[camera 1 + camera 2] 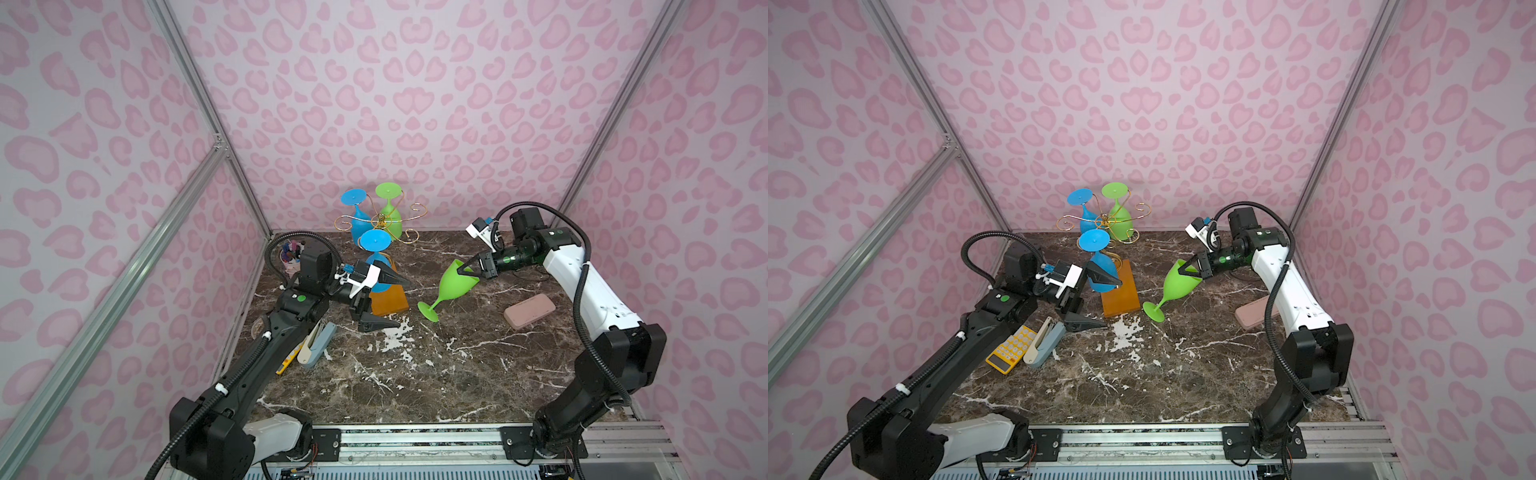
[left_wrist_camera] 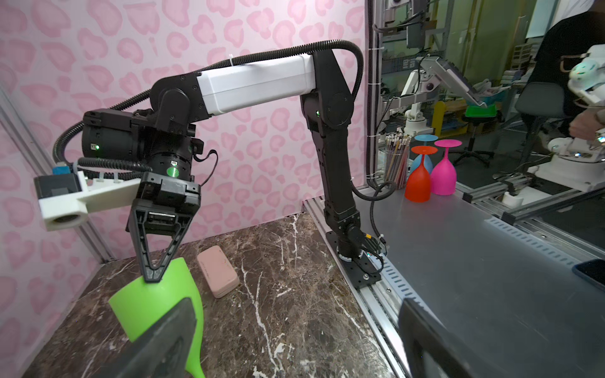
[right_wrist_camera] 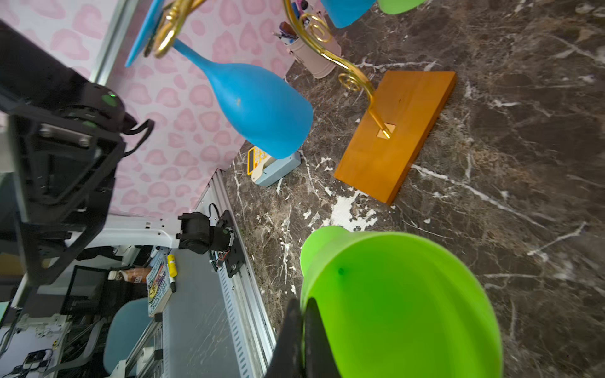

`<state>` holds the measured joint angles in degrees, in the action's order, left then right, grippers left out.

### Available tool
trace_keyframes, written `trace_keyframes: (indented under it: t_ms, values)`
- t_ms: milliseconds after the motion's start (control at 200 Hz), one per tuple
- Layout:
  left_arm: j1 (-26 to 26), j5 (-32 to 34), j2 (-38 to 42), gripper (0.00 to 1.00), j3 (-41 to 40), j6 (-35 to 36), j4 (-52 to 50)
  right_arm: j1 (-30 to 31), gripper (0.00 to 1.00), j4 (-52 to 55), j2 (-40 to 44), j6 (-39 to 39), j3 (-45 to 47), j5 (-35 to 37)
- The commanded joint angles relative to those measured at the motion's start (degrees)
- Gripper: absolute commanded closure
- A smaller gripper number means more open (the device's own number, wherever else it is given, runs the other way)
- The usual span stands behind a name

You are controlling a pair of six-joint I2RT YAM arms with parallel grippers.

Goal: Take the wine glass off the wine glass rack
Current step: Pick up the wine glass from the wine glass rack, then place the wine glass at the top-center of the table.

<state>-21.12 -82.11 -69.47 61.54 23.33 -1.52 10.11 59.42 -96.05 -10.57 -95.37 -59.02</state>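
Note:
The wine glass rack point(image 1: 380, 220), gold wire on an orange-brown wooden base point(image 1: 388, 301) point(image 3: 396, 137), stands at the back left. Two blue glasses and a green one hang upside down on it; the front blue glass point(image 1: 376, 257) point(image 3: 258, 108) is nearest me. A green wine glass point(image 1: 455, 284) point(image 1: 1177, 282) point(image 3: 402, 304) is off the rack, tilted, foot low over the table. My right gripper point(image 1: 463, 270) point(image 2: 152, 278) point(image 3: 302, 327) is shut on its rim. My left gripper point(image 1: 386, 299) point(image 1: 1096, 299) point(image 2: 294, 353) stands open beside the base, holding nothing.
A pink case point(image 1: 530, 311) lies at the right. A stapler point(image 1: 318, 345) and a yellow calculator point(image 1: 1011, 349) lie under the left arm. A pen cup point(image 1: 291, 255) stands in the back left corner. Pink walls close three sides.

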Motion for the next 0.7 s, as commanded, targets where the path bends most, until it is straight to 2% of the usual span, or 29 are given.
trace_keyframes:
  t_ms: [0,225,340,435,695]
  values:
    - [-0.06,6.18,2.31,0.03,0.83,-1.04,2.0,2.47,1.0,-0.78,-0.44,4.51,-1.99,12.99]
    - [-0.06,18.77,7.95,0.03,0.79,-6.05,2.87,10.7,1.0,3.14,-2.95,7.97,-8.95,37.18]
    - [-0.12,27.72,10.81,0.03,0.21,-9.56,3.53,13.44,1.0,0.7,-3.7,10.06,-8.9,45.08]
    - [-0.07,37.13,13.19,0.03,-0.34,-13.45,3.46,14.13,1.0,-1.93,-4.44,11.38,-8.08,48.58]
    - [-0.06,59.08,19.43,0.03,-2.12,-25.91,3.15,13.88,1.0,-6.24,-10.34,12.98,-11.19,52.73]
